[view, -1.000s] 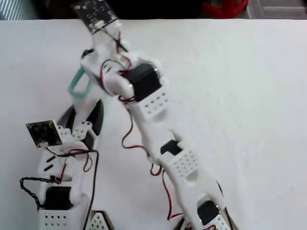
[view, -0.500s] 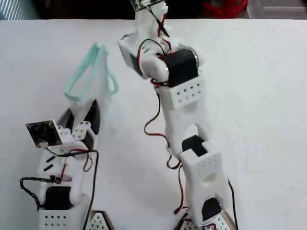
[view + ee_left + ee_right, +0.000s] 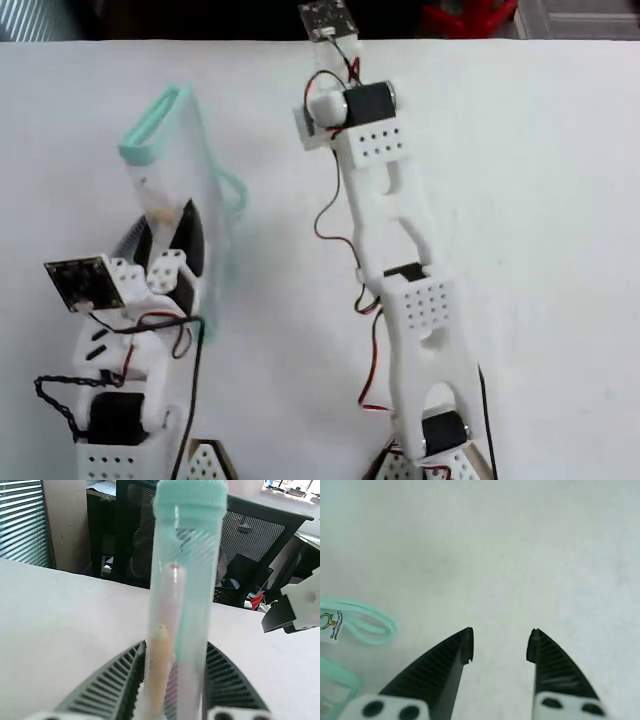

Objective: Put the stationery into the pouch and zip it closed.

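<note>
High view: the clear pouch (image 3: 170,175) stands edgewise on the worktop (image 3: 520,200), left jaws grasping its near end. Left wrist view: pens (image 3: 159,670) sit inside. Right wrist view: right jaws released beside the strap (image 3: 390,626). Probably light, limp, slippery; grip the stiffer mint edge (image 3: 190,500).

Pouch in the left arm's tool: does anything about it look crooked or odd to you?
Yes. The pouch is pinched in the left tool and sticks up on edge rather than lying flat, with the pens inside sitting at the gripped end. Nothing looks spilled or torn.
</note>
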Controlling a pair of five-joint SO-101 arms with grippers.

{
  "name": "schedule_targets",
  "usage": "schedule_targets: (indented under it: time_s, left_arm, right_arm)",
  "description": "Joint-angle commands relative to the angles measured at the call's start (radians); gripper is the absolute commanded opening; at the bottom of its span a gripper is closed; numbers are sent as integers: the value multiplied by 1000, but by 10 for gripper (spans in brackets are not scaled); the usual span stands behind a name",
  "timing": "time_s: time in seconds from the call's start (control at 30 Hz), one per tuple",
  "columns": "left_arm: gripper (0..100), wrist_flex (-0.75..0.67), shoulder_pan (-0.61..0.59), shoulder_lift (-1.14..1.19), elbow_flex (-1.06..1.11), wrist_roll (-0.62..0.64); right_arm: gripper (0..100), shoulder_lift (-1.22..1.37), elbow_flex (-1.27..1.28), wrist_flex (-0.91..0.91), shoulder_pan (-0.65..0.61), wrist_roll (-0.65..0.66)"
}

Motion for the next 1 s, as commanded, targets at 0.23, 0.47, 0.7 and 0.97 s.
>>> schedule_targets:
  time_s: [0.23, 0.47, 0.7, 0.97]
  left_arm:
    - [25, -23, 131, -8, 23, -201]
    - [24, -18, 125, -8, -48, -204]
    - [24, 141, 133, -7, -385, -206]
    - [24, 163, 194, 2, -548, -206]
  right_arm:
    - [159, 68, -6, -19, 15, 12]
    - [118, 67, -6, -21, 36, 12]
    - [116, -1, -258, 101, 101, 12]
    - [115, -153, -311, 101, 185, 187]
